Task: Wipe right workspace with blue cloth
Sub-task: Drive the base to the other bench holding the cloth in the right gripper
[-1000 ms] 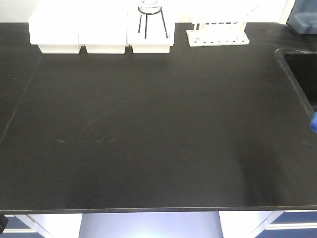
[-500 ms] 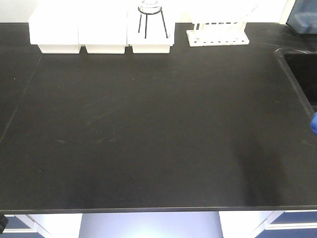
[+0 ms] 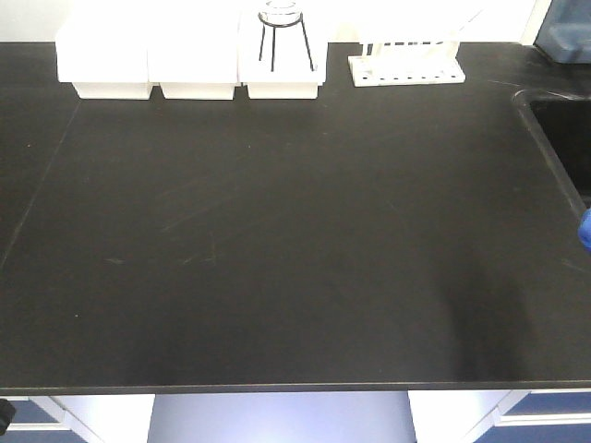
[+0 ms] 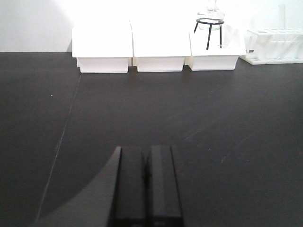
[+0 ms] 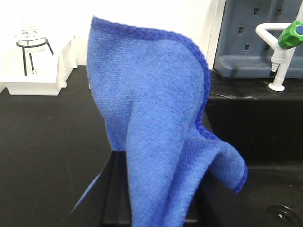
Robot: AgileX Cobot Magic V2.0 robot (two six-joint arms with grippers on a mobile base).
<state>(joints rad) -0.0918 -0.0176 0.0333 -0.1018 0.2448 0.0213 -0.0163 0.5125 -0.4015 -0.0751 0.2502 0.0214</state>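
Observation:
The blue cloth hangs bunched from my right gripper and fills the middle of the right wrist view; the jaws are shut on it and mostly hidden behind it. In the front view only a blue sliver of the cloth shows at the right edge, above the black worktop. My left gripper is shut and empty, low over the left part of the worktop.
Three white bins line the back edge, one with a glass flask on a black stand. A white tube rack stands beside them. A black sink lies at the right, with a green-handled tap.

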